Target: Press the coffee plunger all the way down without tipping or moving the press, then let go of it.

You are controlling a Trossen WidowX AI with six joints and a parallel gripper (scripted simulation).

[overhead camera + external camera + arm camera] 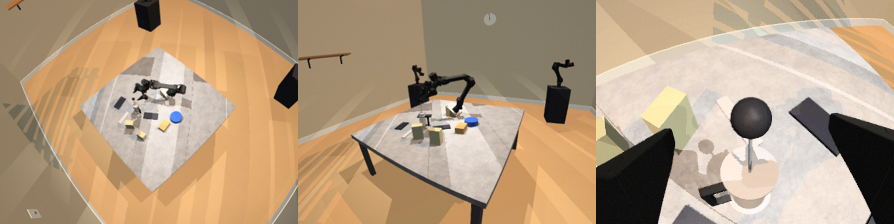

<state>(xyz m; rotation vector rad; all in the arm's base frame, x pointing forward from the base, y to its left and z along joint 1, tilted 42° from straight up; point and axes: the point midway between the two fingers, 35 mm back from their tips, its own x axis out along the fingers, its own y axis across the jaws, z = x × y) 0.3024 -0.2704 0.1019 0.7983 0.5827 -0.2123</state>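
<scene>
The coffee press [136,105] [422,121] [749,177] stands upright on the table, with its black handle [715,194] at the lower left in the wrist view. The plunger's black ball knob [751,118] [133,98] is raised on a thin metal rod, well above the pale lid. My gripper [753,129] [422,98] is open and empty. Its fingers are wide apart, one on each side of the knob in the wrist view, with gaps on both sides. The exact height of the fingertips relative to the knob is hard to tell.
Two pale yellow blocks [129,124] [141,135] stand near the press. Dark flat pieces [120,103] [150,116] lie on either side of it, and a white bar [123,118] lies close by. An orange block [460,127] and a blue disc [471,122] are farther right.
</scene>
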